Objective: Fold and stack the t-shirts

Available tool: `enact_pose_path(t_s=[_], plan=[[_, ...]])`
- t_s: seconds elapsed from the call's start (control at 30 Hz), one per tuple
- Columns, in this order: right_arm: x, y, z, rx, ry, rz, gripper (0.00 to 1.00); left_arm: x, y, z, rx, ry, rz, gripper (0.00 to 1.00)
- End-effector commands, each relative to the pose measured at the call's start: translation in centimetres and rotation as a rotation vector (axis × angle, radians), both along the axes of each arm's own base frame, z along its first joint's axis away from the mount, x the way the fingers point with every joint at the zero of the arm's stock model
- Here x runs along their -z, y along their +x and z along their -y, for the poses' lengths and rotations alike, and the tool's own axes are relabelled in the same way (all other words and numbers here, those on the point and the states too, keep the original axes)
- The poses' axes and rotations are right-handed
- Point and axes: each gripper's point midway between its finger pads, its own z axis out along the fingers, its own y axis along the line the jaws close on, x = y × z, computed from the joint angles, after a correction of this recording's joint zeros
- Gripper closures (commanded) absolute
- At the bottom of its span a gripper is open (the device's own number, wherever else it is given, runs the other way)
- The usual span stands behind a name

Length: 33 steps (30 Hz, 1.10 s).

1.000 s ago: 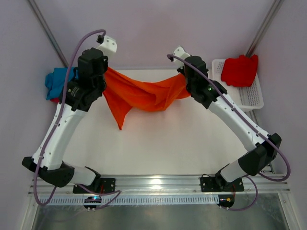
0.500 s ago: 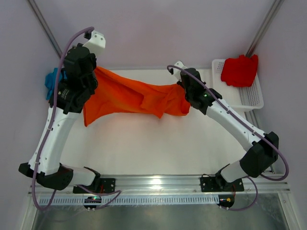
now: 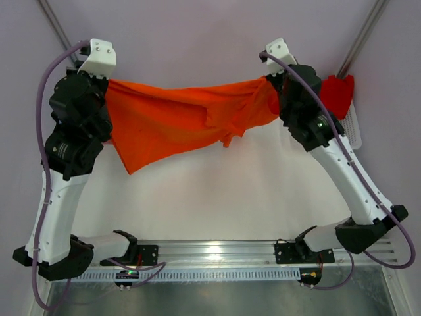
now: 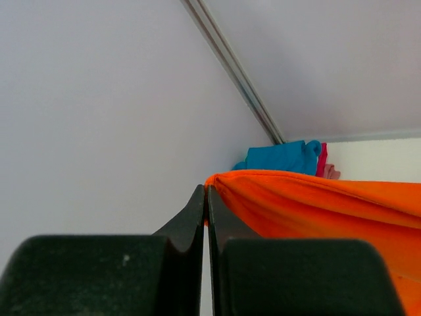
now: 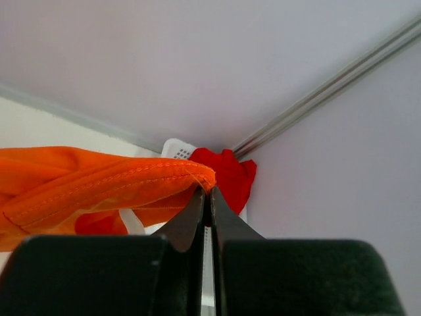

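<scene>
Left pincer (image 4: 206, 192) is pressed together on one top corner of the bright orange t-shirt (image 3: 177, 118). The right pincer (image 5: 209, 192) is pressed together on a stitched hem at the opposite end. Between them the orange t-shirt hangs stretched wide above the far edge of the white table (image 3: 217, 197), sagging a little in the middle. Its cloth is creased, and one pointed corner droops lowest toward the left side of the table. A red t-shirt (image 3: 339, 92) lies bunched in a white mesh basket (image 3: 356, 131) at the far right corner, partly hidden behind the right arm. At the far left corner, seen from the left wrist, sits a teal-blue t-shirt (image 4: 283, 158) with a sliver of red and pink cloth (image 4: 324, 166) just beside it.
</scene>
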Motion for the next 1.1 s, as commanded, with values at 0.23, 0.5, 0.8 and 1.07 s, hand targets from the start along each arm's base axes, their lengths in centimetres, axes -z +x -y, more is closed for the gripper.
enact_pose_path(t_s=[0.23, 0.5, 0.8, 1.07], plan=[[-16.2, -11.3, 5.1, -0.105, 0.313, 0.374, 0.97, -4.0, -6.6, -1.9, 0.085, -0.209, 0.245, 1.0], [-12.1, -21.0, 4.9, -0.418, 0.407, 0.32, 0.97, -0.1, -10.9, 1.0, 0.397, -0.246, 0.179, 1.0], [-3.5, -19.8, 2.8, -0.479, 0.291, 0.114, 0.97, 4.5, -9.5, 2.3, 0.43, -0.236, 0.043, 1.0], [13.3, -12.6, -2.5, -0.456, 0.245, -0.292, 0.97, 10.3, -3.7, 4.6, 0.413, -0.187, -0.144, 1.0]])
